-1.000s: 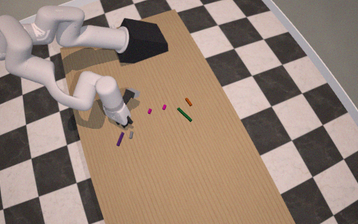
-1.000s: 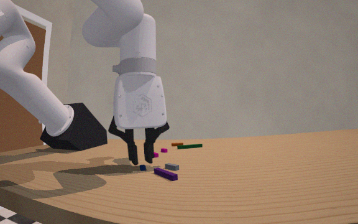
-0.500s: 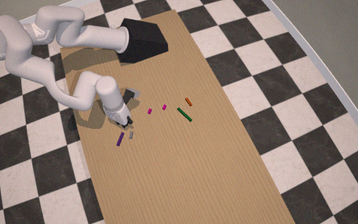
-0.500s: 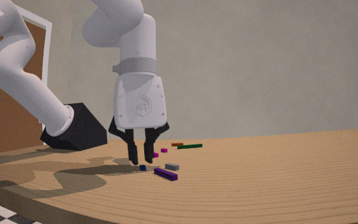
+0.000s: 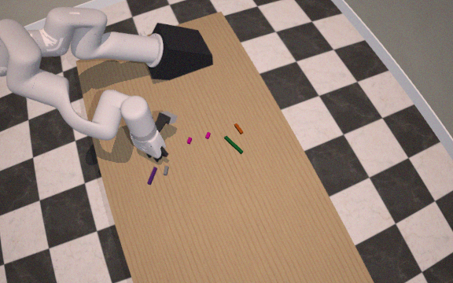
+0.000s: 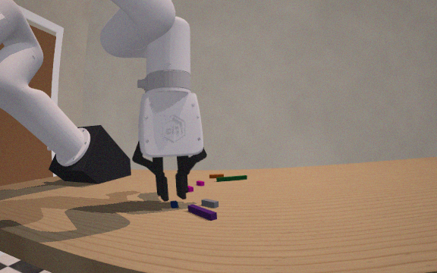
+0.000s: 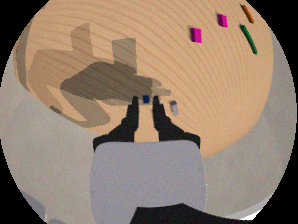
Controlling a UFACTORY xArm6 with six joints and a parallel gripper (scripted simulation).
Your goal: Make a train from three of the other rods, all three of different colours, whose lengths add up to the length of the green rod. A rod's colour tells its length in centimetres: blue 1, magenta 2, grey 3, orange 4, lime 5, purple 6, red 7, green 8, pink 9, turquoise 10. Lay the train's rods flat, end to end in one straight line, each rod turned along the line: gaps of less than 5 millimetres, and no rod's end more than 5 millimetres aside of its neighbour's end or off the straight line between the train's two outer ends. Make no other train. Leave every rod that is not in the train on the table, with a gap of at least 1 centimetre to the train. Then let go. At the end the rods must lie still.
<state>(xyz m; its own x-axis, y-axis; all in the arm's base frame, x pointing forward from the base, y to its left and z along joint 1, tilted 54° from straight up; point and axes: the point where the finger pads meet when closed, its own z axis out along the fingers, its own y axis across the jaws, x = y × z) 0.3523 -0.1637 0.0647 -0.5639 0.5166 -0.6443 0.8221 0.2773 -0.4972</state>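
Observation:
My gripper (image 6: 172,198) (image 7: 145,102) is partly open and empty, its fingertips just above a small blue rod (image 6: 174,204) (image 7: 146,99) lying on the table. The arm hides the blue rod in the top view. A grey rod (image 5: 166,170) (image 6: 209,203) (image 7: 174,107) lies beside the gripper. A purple rod (image 5: 152,175) (image 6: 202,212) lies near the grey one. Two magenta rods (image 5: 189,140) (image 5: 208,135) (image 7: 196,35) (image 7: 222,20) lie apart from each other. The green rod (image 5: 233,145) (image 6: 231,178) (image 7: 248,39) lies farther off, with an orange rod (image 5: 238,128) (image 6: 216,176) (image 7: 247,14) near it.
The wooden table (image 5: 211,220) (image 6: 317,212) carries the rods. The arm's black base (image 5: 183,53) (image 6: 97,155) stands on it. The table's long edge runs near the purple rod's side. The arm's shadow falls around the blue rod.

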